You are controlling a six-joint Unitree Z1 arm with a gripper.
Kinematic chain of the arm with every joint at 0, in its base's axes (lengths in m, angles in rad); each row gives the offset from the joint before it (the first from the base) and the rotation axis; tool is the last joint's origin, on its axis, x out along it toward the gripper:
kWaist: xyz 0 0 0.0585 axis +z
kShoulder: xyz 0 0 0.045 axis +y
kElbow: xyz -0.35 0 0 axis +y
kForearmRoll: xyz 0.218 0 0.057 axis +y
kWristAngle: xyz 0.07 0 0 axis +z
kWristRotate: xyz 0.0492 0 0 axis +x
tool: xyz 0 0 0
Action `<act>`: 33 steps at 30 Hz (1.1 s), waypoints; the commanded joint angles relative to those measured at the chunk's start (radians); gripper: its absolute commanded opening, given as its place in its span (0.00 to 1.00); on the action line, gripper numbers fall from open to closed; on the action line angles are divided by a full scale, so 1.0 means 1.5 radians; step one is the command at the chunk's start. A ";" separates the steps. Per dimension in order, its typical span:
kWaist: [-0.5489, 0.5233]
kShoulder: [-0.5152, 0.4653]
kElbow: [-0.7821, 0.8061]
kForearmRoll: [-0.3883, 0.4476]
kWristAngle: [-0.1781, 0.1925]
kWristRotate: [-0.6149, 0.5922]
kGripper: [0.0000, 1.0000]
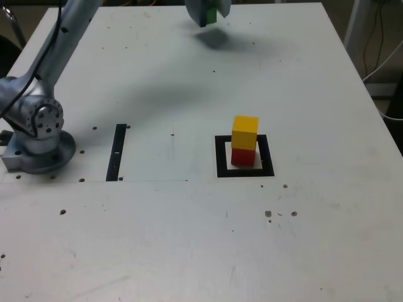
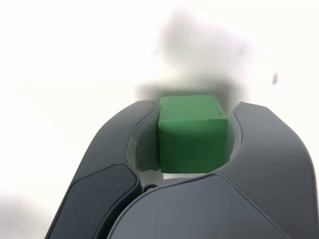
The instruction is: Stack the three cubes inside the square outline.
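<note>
Between the two dark curved jaws of the gripper [image 2: 192, 142] sits the green cube [image 2: 192, 134], and the wrist view shows the jaws pressed against its two opposite sides, so the gripper is clamped on the block. Its upper face and front face are both plainly visible there, with a blurred pale surface and a soft grey shadow behind it. At the top edge of the exterior view the same gripper [image 1: 208, 14] is mostly cut off by the frame, with only a sliver of the green cube [image 1: 212, 16] showing at its tip, raised off the white table [image 1: 189, 239]; a dark shadow lies on the table just below it. Well apart from it, nearer the camera and toward the exterior view's right, the square outline [image 1: 220, 157] lies flat on the table. The red cube [image 1: 243, 156] rests on its white centre, and the yellow cube [image 1: 245, 132] stands directly on top of the red one, the two roughly aligned. Toward the exterior view's left a thin black strip [image 1: 117, 152] lies on the table, and beyond it stands the arm's grey base [image 1: 39, 135], from which the arm rises toward the top of the frame.
</note>
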 commanded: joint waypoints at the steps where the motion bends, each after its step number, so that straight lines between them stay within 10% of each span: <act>1: -0.024 -0.035 0.003 0.029 -0.002 0.019 0.20; 20: -0.369 -0.374 0.328 0.058 0.011 -0.056 0.22; 33: -0.578 -0.396 0.378 0.053 0.005 -0.192 0.22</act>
